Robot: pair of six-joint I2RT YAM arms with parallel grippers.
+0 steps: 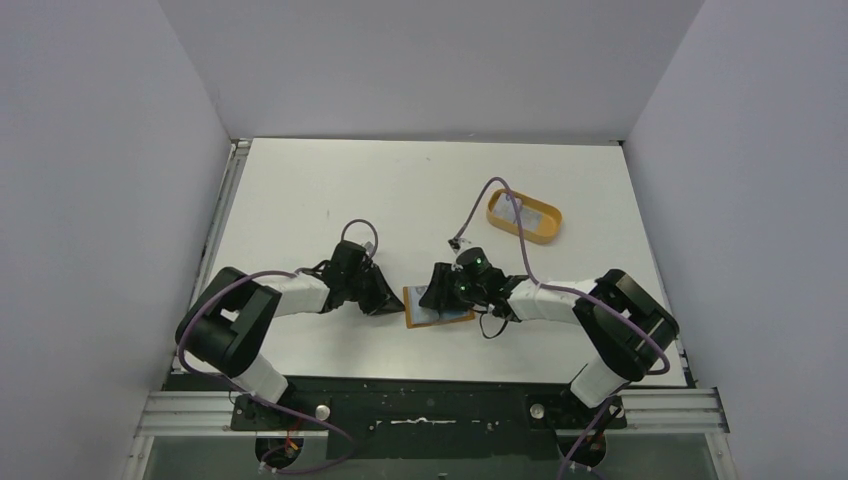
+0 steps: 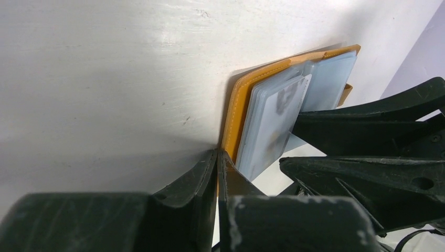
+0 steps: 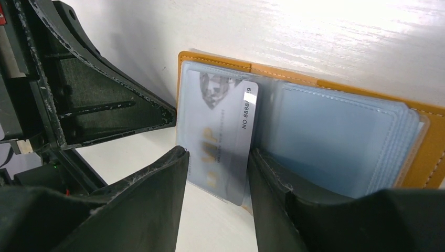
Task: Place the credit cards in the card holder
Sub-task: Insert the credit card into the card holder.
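Left gripper (image 2: pixel 218 157): sitting fully closed, its fingertips pinching the left orange edge of the card holder (image 2: pixel 239 105) and holding that cover down by the table (image 2: pixel 105 79)
Right gripper (image 3: pixel 219 153): standing roughly half open, its two fingers flanking one credit card (image 3: pixel 223 121); whether they are pressing on the card's long edges cannot be told
Credit card: lying lengthwise in a clear sleeve on the page nearer the left gripper, its near end projecting past the sleeve, so it is judged only partly seated
Card holder: lying open and flat between the two grippers, near the table's front edge, its stack of blue-grey sleeves fanning out on the other page
Orange tray (image 1: pixel 524 217): sitting well apart toward the far right, something pale lying in it, too small to identify
Step in hand, as judged: pushing the card home into its sleeve
Risk one: the card jamming or buckling, caused by a push going in askew against the sleeve seam
Risk two: the holder sliding or folding shut, caused by the left pinch slipping off the thin cover edge
Risk three: the card coming back out, caused by the right fingers catching the loose sleeves while pulling away
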